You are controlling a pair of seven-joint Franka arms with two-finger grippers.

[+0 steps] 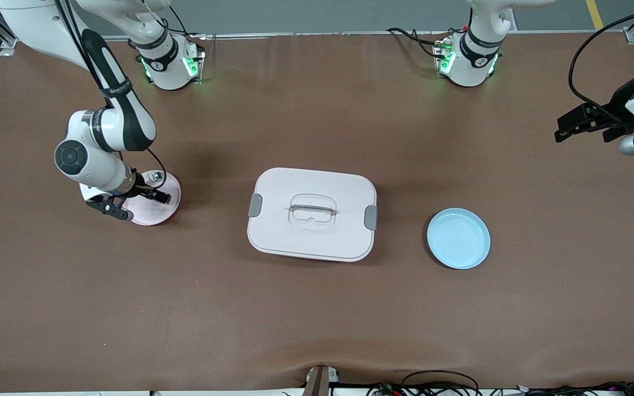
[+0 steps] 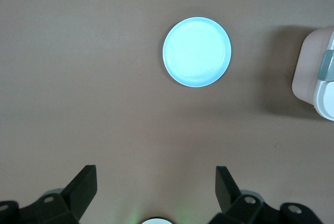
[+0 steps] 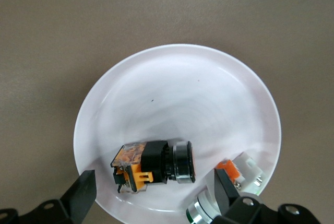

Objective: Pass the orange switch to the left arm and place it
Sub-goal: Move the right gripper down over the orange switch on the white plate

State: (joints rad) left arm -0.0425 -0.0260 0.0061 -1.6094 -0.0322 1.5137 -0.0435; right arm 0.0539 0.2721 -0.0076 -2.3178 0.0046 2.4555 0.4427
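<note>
The switch (image 3: 152,164) lay on its side in the pink plate (image 3: 177,93), toward the right arm's end of the surface, its round black end pointing at a second, whitish part (image 3: 245,174) with green and orange bits that sat close beside it in the same plate. The right end effector (image 3: 151,198) hung low over that plate, fingers spread wide and holding nothing, the switch lying between them.

The surface (image 1: 317,308) was covered in a plain brown mat, slightly rippled along the edge nearest the front camera, where a tangle of cables showed. Both arm bases glowed green along the edge farthest from that camera, with grey floor past them.

The box (image 1: 312,214) sat mid-surface, lid on, grey clips at both ends, directly between the pink plate and a blue plate (image 1: 458,238) toward the left arm's end. The blue plate lay a little nearer the front camera than the box.

The left end effector (image 1: 584,127) waited up in the air over bare mat at its own end of the surface, fingers apart and empty.
</note>
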